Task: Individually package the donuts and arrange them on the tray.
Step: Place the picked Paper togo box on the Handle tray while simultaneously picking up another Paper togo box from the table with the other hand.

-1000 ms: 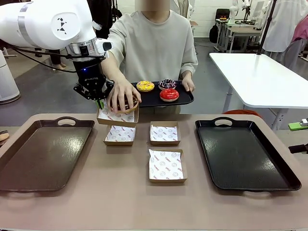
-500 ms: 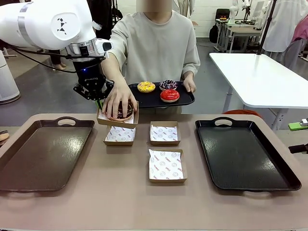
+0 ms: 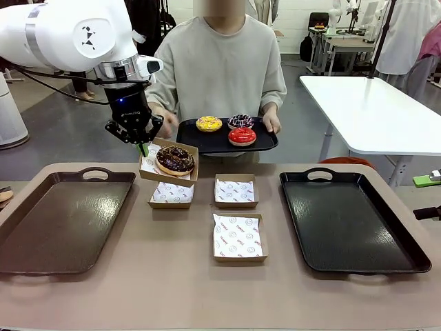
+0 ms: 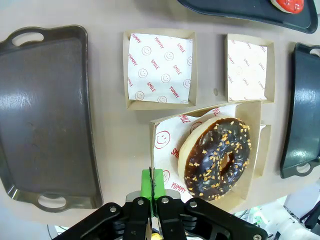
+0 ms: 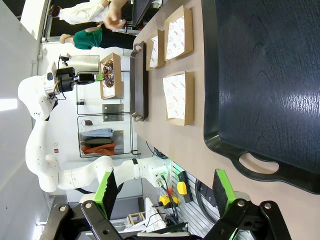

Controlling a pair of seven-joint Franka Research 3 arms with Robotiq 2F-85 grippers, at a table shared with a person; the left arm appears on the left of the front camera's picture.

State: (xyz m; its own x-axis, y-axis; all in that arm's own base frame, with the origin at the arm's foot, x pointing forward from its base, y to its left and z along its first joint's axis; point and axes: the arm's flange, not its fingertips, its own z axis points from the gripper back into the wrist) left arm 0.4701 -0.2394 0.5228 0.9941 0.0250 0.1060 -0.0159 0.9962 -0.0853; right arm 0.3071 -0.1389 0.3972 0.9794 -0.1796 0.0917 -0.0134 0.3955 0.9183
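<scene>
Left claw (image 3: 142, 146) clenched on box (image 3: 165, 173) rim, chocolate donut (image 3: 174, 159) inside; spare lined boxes (image 3: 234, 191) beneath. Right wrist view: right claw (image 5: 165, 195) released beside black tray (image 5: 260, 75).

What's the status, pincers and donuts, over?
Left pincer shut on box edge, chocolate donut inside. Right pincer open, near black tray. Three donuts wait on person's tray. Nothing in the way.

Front camera looks across the table (image 3: 172, 276); left wrist camera looks straight down; both show the chocolate donut (image 3: 175, 159).
</scene>
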